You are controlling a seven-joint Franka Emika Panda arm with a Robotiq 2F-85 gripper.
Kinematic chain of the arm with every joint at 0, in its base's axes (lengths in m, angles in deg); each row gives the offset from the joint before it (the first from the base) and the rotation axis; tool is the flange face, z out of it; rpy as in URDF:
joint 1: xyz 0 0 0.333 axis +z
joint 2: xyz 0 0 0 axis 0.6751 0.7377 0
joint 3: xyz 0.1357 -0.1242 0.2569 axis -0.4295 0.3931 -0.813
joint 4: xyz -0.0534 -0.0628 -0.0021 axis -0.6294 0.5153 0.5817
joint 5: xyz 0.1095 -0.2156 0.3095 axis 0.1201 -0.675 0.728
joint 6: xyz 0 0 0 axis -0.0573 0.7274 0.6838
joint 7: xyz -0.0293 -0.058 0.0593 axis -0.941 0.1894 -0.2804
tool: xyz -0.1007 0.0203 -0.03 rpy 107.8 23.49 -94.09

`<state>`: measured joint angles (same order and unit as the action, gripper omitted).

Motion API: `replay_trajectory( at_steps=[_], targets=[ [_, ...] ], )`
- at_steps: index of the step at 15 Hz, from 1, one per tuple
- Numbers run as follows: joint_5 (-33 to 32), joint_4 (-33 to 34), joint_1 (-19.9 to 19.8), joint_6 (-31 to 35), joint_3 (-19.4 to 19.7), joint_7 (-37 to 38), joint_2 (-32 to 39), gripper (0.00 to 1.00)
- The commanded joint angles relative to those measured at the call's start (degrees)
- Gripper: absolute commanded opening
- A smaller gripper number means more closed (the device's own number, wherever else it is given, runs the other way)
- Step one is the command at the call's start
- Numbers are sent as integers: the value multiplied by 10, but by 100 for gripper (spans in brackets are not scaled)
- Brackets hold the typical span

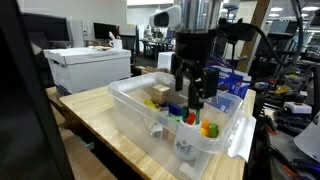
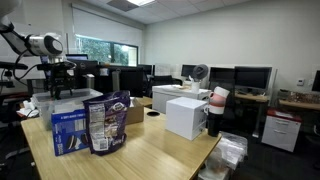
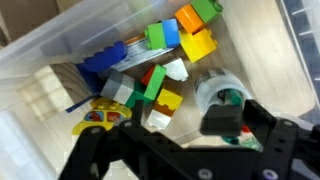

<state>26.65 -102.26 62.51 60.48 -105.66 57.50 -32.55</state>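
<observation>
Wrist view looks straight down into a clear plastic bin [image 3: 60,40] that holds a heap of toy blocks [image 3: 150,70]. Toward 1 o'clock lie an orange block [image 3: 188,16] and a green block [image 3: 208,8], with a yellow block [image 3: 198,45] just below them. A long blue block [image 3: 103,62] lies at 10 o'clock from the heap's middle, beside a wooden block and a grey block. A yellow toy car [image 3: 100,116] sits at 8 o'clock. A white round cup [image 3: 222,92] lies at 4 o'clock with something green inside it. The gripper [image 3: 165,135] comes in from 6 o'clock, its dark fingers [image 3: 225,122] spread wide apart and holding nothing; the car and the cup are nearest to them.

In an exterior view the gripper [image 1: 195,98] hangs upright over the white cup in the bin [image 1: 135,105]. The bin stands on a wooden table [image 1: 100,125]. In an exterior view a blue box [image 2: 68,130] and a snack bag [image 2: 108,122] stand upright side by side on the table [image 2: 150,150], at 5 o'clock from the gripper [image 2: 62,85].
</observation>
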Motion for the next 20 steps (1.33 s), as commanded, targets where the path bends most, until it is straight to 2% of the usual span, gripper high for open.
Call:
replay_trajectory(
  at_steps=[1, 10, 20],
  targets=[
    [-19, -44, -14, 20, 9, 58, -88, 100],
    [-88, -133, -69, 22, 33, 201, -216, 100],
    [-206, -234, -159, -28, 23, 394, -285, 100]
  ],
)
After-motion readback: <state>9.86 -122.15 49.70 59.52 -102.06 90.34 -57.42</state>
